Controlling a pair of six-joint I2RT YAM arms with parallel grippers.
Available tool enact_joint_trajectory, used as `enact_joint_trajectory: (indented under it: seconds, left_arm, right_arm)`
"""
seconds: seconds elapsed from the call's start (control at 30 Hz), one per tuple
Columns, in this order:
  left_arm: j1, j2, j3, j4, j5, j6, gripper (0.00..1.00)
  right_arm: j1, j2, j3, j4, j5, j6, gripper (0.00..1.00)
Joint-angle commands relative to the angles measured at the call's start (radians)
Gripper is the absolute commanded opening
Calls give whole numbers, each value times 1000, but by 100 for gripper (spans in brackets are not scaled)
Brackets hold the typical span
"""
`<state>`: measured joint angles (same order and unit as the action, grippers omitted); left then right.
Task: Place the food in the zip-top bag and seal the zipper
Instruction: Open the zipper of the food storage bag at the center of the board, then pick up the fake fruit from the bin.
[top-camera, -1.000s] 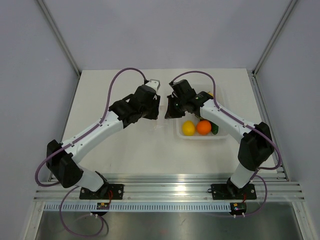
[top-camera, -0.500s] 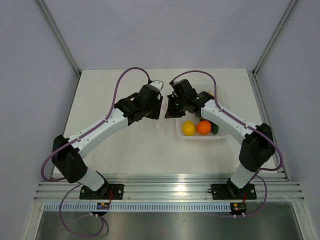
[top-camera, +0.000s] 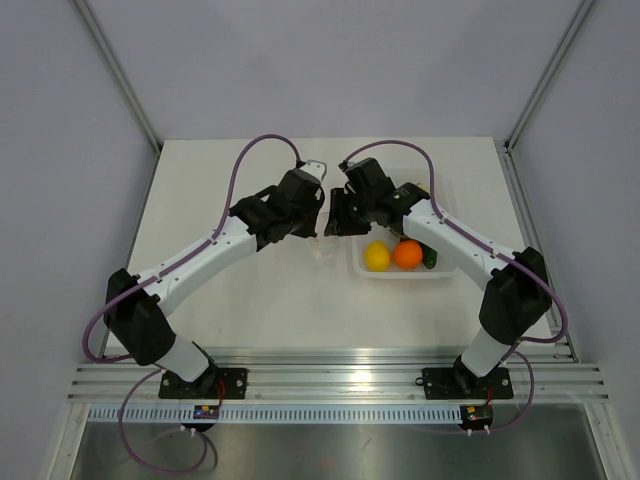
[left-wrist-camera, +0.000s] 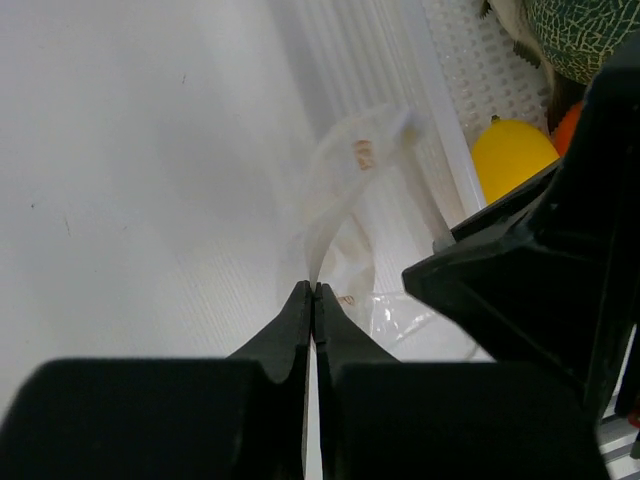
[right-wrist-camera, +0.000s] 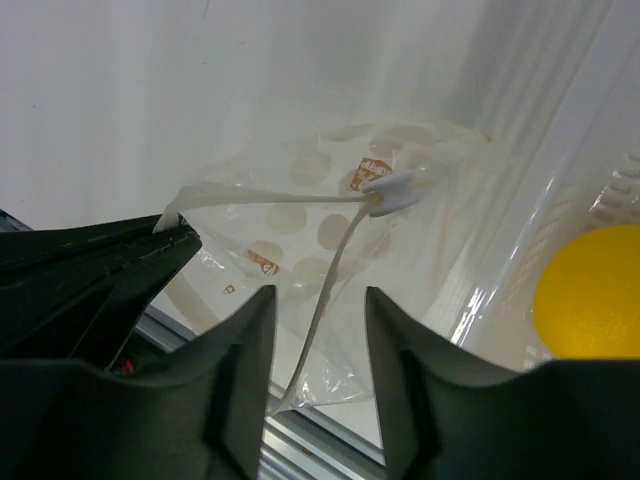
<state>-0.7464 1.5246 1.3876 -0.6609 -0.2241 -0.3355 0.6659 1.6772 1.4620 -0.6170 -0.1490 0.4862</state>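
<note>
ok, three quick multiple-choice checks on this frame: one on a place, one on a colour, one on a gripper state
1. Where is the lemon?
A in the zip-top bag
B in the clear tray
C in the left gripper

2. What colour is the round fruit beside the lemon?
A orange
B red
C purple

3. The left gripper is:
A open, holding nothing
B shut on the zip-top bag's edge
C shut on the lemon

Answers:
1 B, the top view shows the lemon lying in the tray.
2 A, an orange ball sits right next to it.
3 B, the left wrist view shows the fingertips meeting on the bag's edge.
</note>
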Motion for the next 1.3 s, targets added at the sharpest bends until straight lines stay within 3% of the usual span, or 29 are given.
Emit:
enact_joint_trajectory:
  seconds: [0.0, 0.07, 0.2, 0.4, 0.73, 0.93, 1.27]
  left_arm:
    - [-5, -20, 24, 1, -53, -10, 0]
    - [-5, -21, 21, -17, -86, -10, 0]
    - [-5, -20, 30, -54, -139, -7, 0]
    - [-5, -14, 63, -121, -228, -23, 0]
    - [-56, 58, 160, -230, -412, -72, 0]
    - [-114, 183, 221, -287, -546, -118, 0]
    - [-114, 166, 195, -249, -506, -119, 0]
  right_arm:
    - [14, -71, -2, 37, 15, -12, 49]
    - [14, -114, -9, 54, 37, -9, 69]
    - [14, -235, -55, 129, 115, 9, 78]
    - [-17, -275, -77, 33, 325, -15, 80]
    - [-78, -111, -184, 10, 307, -69, 86]
    - [-89, -21, -201, 23, 298, -60, 89]
    - [-88, -20, -249, 14, 339, -70, 89]
